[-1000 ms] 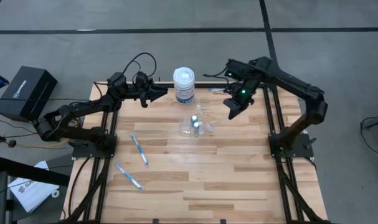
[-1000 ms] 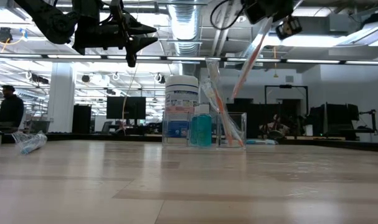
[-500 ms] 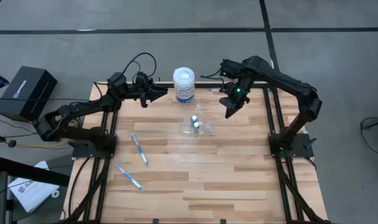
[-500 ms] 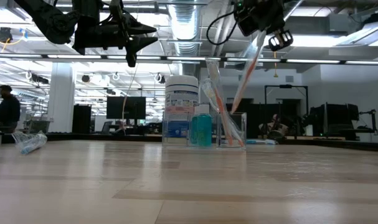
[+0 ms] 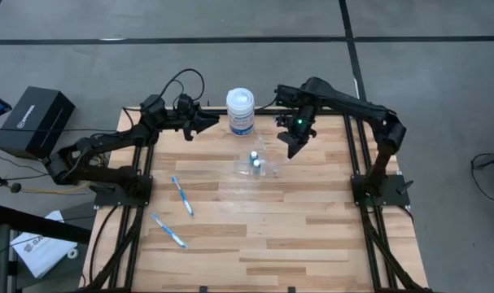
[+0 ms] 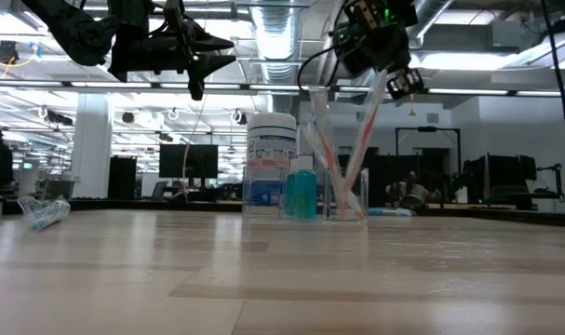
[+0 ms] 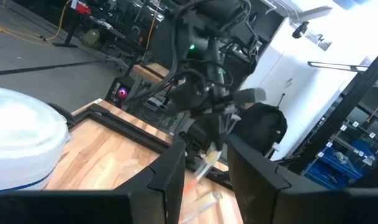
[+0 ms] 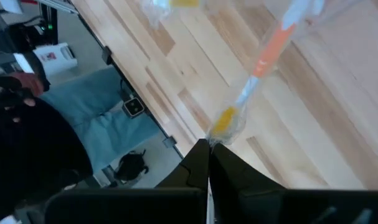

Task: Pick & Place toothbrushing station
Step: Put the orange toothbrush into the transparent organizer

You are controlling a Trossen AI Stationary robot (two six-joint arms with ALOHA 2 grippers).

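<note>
Above the far middle of the wooden table (image 5: 255,228), the right gripper (image 5: 292,145) pinches the top end of an orange-and-white toothbrush (image 6: 360,140), its fingers pressed together on the handle. The brush slants down into the clear plastic holder (image 6: 345,194), where another orange brush (image 6: 321,149) already leans; the gripper hangs just above and to the right of the holder. The left gripper (image 5: 207,122) hovers beside the white jar with a blue label (image 5: 240,111), fingers parted and empty.

From overhead the held brush is nearly lost against the wood, and the holder (image 5: 255,165) shows only as a faint outline; the table-level view makes both plain, along with a small teal bottle (image 6: 301,194) beside the holder. The overhead view shows two blue-and-white toothbrushes (image 5: 181,196) (image 5: 168,229) lying well apart from the holder, on the table's left side. The right wrist view catches the brush (image 8: 258,65) running away from the closed fingertips, its far end cut off.
</note>
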